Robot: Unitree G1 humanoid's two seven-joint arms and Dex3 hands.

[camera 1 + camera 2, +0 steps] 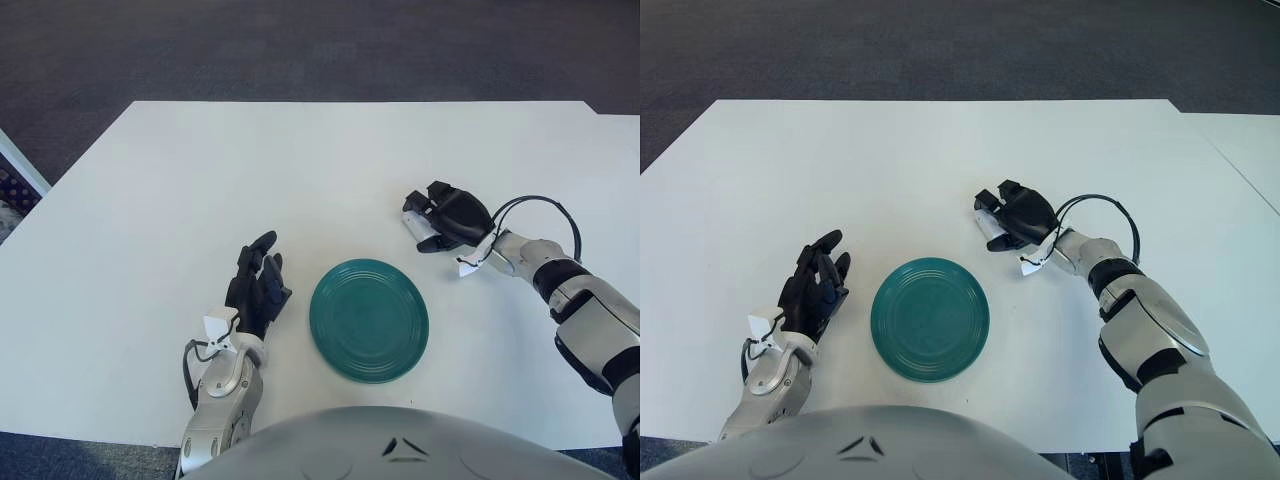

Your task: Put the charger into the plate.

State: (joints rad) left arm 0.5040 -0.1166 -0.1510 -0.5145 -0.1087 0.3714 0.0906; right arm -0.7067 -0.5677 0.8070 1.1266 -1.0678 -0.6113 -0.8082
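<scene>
While curled, right robot hand (452, 215) grips charger (418, 228).

It looked like an office or lab: a plain white table (200, 170) stood on dark grey carpet (300, 50), which stretched away beyond the robot's fingers.

So the plate (369, 320) sits on the table (200, 170) toward the near edge, roughly centered. The left hand (256, 290) is just beside it on the left, and the right hand (447, 218) is farther back and to the right of the plate, wrapped around the charger (418, 226), which pokes out on the hand's left side.
</scene>
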